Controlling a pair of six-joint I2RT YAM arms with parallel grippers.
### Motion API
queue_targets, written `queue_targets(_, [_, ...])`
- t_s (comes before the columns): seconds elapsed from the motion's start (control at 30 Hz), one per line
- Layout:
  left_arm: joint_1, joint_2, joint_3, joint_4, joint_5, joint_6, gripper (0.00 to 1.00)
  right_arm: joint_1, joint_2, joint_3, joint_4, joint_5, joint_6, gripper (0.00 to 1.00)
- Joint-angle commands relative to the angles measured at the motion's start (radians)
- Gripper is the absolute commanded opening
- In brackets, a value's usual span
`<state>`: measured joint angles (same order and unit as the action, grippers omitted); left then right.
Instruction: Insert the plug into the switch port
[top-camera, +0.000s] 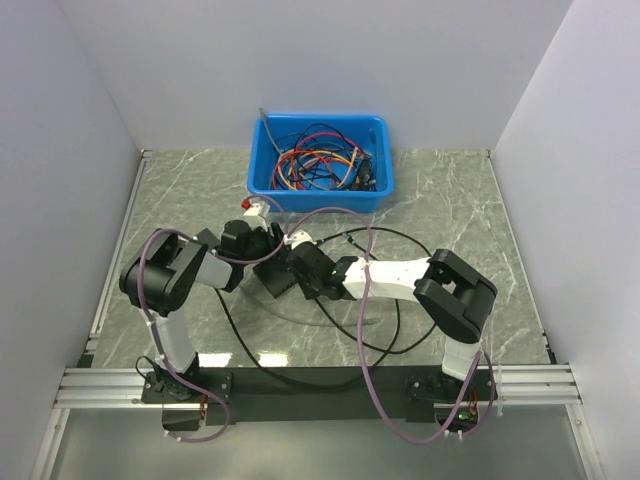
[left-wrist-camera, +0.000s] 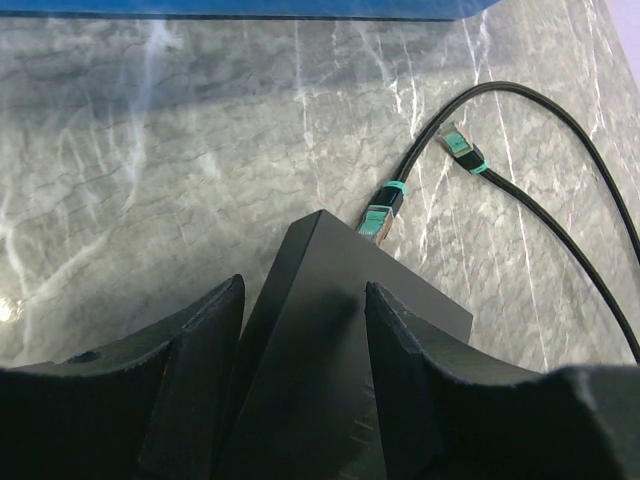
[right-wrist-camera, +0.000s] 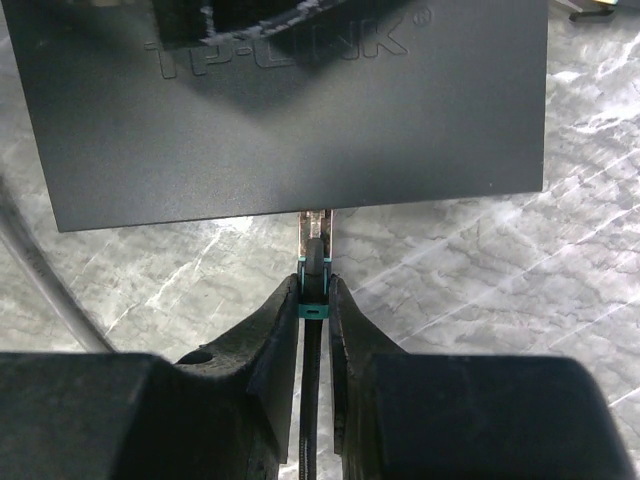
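The black switch (right-wrist-camera: 300, 100) lies flat on the marble table, and in the top view the switch (top-camera: 272, 278) sits between both arms. My right gripper (right-wrist-camera: 314, 290) is shut on the plug (right-wrist-camera: 314, 262) by its teal boot. The plug's clear tip meets the switch's near edge; how far it sits in a port is hidden. In the left wrist view another plug (left-wrist-camera: 381, 214) is seen by the switch's far edge. My left gripper (left-wrist-camera: 303, 295) stands open over the switch, its left finger beside one edge and its right finger above the top face.
A blue bin (top-camera: 320, 122) full of tangled cables stands at the back. The black cable (top-camera: 400, 300) loops over the table right of the switch. Its other plug (left-wrist-camera: 460, 143) lies loose on the marble beyond the switch. White walls enclose the table on three sides.
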<state>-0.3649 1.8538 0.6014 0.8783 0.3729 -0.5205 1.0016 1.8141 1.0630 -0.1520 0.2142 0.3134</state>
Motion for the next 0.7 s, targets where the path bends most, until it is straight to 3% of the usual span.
queue_targets(0.0, [-0.037,0.044,-0.003,-0.079,0.090,0.007,0.57,0.011,-0.038,0.081,0.100,-0.024,-0.016,0.00])
queue_targets(0.67, [-0.035,0.087,-0.020,-0.048,0.138,-0.032,0.56,-0.054,0.099,0.140,0.150,-0.012,0.055,0.00])
